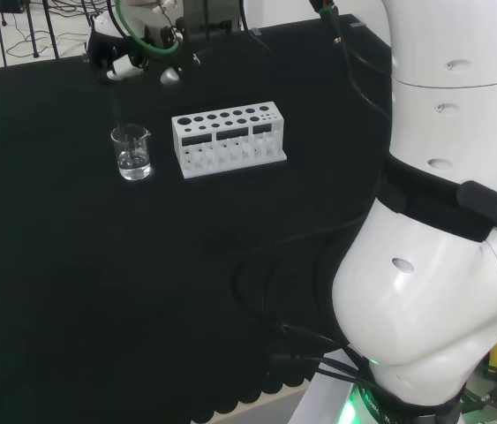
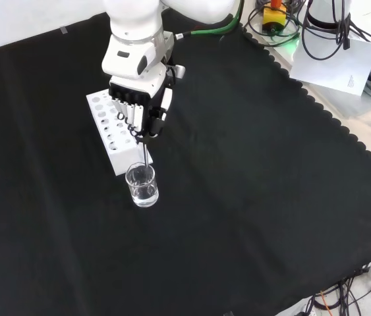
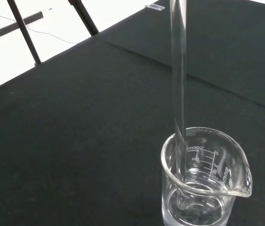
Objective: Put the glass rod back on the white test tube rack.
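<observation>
The glass rod (image 3: 178,84) stands almost upright in the small clear beaker (image 3: 203,186), its lower end down in the shallow pool of clear liquid at the bottom, its shaft leaning on the inner wall near the rim. That looks like a stirring set-up: rod in the liquid, beaker just beside the end of the white test tube rack (image 2: 109,135) in the front view, so the trip home should be short.

Now the hand (image 2: 139,105). From the front it hangs right over the beaker (image 2: 142,185), fingers pointing down and drawn together, and the rod (image 2: 147,155) runs straight down out of the fingertips (image 2: 147,130) into the glass. I'd call that a pinch on the rod's upper end, fingers narrow, nothing else between them. The hand touches neither beaker nor rack as far as I can see.

From behind the arm, the hand (image 1: 133,62) sits above the beaker (image 1: 131,152), with the rack (image 1: 228,141) to its right, its rows of round holes open on top. The rod itself is only a faint line there.

So the rod is not on the rack yet. My guess is a straight lift comes first, to clear the beaker's rim without tipping it, then a swing across to the rack. Wet glass could slip, and a sideways drag might topple the beaker.
</observation>
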`<state>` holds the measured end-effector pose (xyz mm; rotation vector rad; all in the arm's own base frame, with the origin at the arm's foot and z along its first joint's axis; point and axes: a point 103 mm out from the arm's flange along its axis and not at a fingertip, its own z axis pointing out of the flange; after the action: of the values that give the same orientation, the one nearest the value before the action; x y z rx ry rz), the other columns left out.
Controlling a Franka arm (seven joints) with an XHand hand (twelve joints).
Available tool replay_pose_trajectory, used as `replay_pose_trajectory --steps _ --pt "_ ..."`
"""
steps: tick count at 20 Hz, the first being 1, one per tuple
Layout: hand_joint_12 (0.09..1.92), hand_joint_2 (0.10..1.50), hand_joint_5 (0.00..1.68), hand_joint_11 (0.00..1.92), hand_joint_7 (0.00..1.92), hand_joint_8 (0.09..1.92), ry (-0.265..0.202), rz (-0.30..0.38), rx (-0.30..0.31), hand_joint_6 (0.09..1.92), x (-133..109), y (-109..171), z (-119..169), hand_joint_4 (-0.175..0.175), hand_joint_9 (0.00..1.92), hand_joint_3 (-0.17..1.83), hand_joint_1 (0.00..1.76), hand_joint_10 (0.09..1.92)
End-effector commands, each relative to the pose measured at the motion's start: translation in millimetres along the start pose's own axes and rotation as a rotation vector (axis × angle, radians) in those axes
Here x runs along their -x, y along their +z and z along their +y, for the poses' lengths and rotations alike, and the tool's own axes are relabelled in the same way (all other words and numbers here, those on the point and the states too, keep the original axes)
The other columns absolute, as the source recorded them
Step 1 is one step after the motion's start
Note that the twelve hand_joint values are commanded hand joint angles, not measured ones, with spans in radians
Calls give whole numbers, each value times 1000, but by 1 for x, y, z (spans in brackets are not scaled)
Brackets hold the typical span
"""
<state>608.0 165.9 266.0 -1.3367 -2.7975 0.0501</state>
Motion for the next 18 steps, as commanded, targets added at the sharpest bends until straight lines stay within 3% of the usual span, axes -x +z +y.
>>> replay_pose_trajectory --steps 1,10,18 --pt "350 1079 1029 1759 1115 1093 -2 -2 -1 620 -3 0 6 -175 1647 0 1289 704" --pt "351 1079 1030 1759 1115 1093 27 -15 8 619 9 -25 4 -175 1648 0 1289 704" --pt "352 1079 1030 1759 1115 1093 63 -38 24 618 13 -71 -17 -175 1648 0 1289 704"
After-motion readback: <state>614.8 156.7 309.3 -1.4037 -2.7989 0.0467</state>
